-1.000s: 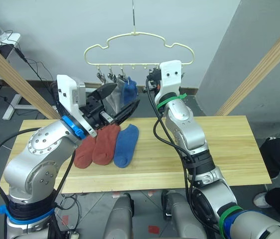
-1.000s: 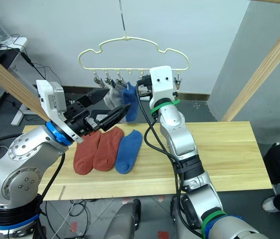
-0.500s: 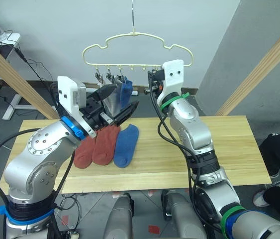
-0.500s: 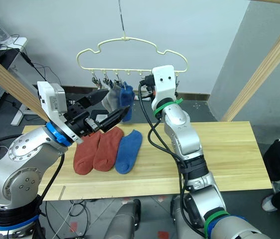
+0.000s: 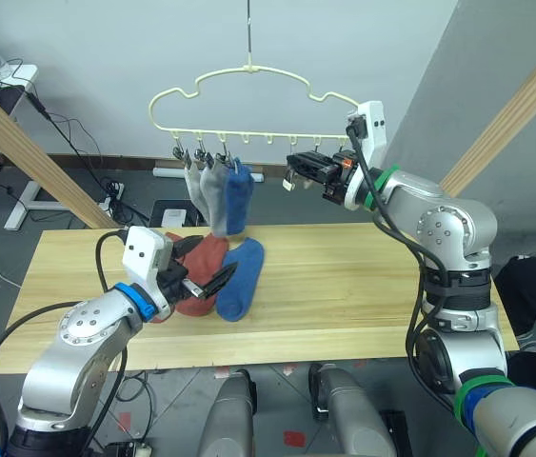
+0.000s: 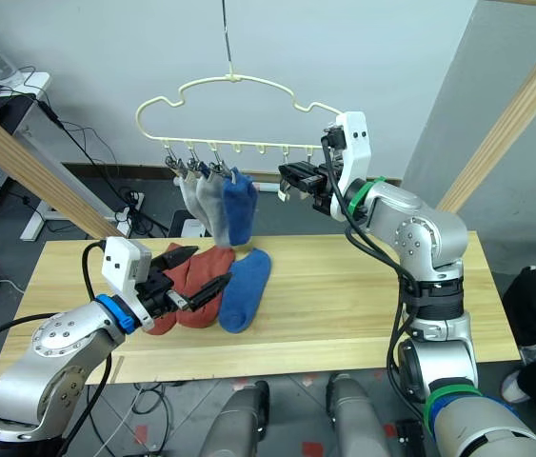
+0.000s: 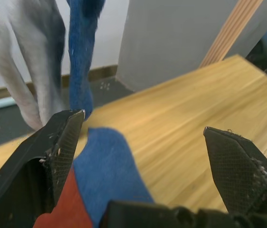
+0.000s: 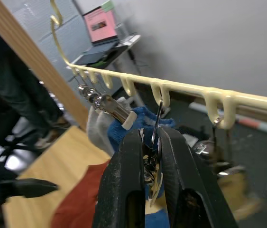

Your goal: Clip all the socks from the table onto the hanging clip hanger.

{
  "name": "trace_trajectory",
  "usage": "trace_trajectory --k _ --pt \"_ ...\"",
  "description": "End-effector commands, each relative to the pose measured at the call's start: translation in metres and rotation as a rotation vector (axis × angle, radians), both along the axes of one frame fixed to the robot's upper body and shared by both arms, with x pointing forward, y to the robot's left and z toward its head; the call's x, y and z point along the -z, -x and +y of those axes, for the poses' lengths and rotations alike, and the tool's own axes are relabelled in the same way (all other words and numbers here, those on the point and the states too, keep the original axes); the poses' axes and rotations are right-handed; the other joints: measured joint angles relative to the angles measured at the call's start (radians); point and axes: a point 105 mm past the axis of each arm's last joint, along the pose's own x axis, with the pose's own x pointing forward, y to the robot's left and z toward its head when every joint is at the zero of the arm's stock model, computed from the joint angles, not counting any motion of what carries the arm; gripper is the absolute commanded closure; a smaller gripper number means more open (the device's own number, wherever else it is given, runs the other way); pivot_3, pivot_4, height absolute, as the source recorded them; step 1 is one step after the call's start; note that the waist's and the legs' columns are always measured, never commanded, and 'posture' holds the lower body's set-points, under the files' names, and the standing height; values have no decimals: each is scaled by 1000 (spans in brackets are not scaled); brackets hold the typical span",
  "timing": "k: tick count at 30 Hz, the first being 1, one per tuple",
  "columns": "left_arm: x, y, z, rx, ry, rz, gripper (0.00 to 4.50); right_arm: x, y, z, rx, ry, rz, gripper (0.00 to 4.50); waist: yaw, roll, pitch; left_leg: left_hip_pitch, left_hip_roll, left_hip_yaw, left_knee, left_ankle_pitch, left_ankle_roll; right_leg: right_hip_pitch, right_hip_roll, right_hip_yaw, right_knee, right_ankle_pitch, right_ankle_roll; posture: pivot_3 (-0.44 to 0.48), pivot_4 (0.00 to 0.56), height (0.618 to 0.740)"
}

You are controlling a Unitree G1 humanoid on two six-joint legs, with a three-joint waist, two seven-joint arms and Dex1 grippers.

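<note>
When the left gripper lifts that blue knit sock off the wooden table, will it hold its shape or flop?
It will probably flop: the blue knit sock lies flat and soft on the wooden table, and the clipped blue sock hangs limp. It is likely light. The left gripper, open beside it, may snag the adjacent rust-red sock.

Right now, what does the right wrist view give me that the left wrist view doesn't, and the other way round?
Right wrist view alone: the right gripper closed on a metal clip hanging from the clip hanger, plus a laptop in the background.

Left wrist view alone: the left gripper open wide, well above the table, with a blue sock lying between its fingers.

Both: the hung grey sock and hung blue sock, and a red sock on the table.
</note>
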Motion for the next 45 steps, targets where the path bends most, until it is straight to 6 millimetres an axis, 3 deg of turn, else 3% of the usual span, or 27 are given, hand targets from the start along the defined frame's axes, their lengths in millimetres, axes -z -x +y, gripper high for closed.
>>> trace_trajectory --k 1,8,12,23,27,34,42,45 --pt "19 -2 -3 -11 -47 14 0 -22 13 3 -133 -134 101 4051 -1 0 0 0 0 1 0 0 0 0 0 0 0 0 0 23 308 740" --pt "46 -11 -8 -3 -102 50 0 -29 12 -1 -159 -222 215 4051 0 0 0 -1 0 1 0 0 0 -1 1 0 0 1 -1 24 308 740" --pt "69 -24 -13 -6 -169 79 0 -23 16 0 -169 -171 214 4051 0 1 0 -1 -1 2 0 0 1 -1 2 0 0 1 -1 17 314 740" --pt "88 -63 -35 -20 -224 29 0 -18 19 5 -171 -133 204 4051 -7 1 0 -1 0 2 0 0 1 -2 3 1 2 1 -2 -6 325 740" --pt "112 -65 -43 -40 -197 173 0 -20 19 5 -162 -137 200 4051 -8 1 0 -1 0 2 0 -1 1 -2 3 1 2 1 -2 -20 332 740" --pt "130 -62 -47 -44 -244 289 0 -21 18 4 -154 -138 200 4051 -13 1 0 0 0 2 1 -1 1 -1 3 1 4 1 -1 -32 337 740" --pt "127 -59 -39 -79 -217 317 2174 -22 16 4 -147 -138 196 4069 -19 1 0 0 0 2 1 -1 1 -1 3 1 4 0 0 -27 340 740" --pt "122 -56 -40 -47 -222 289 2601 -22 16 4 -146 -140 195 4069 -21 1 0 0 0 2 1 -1 1 -1 3 1 4 0 0 -25 341 740"
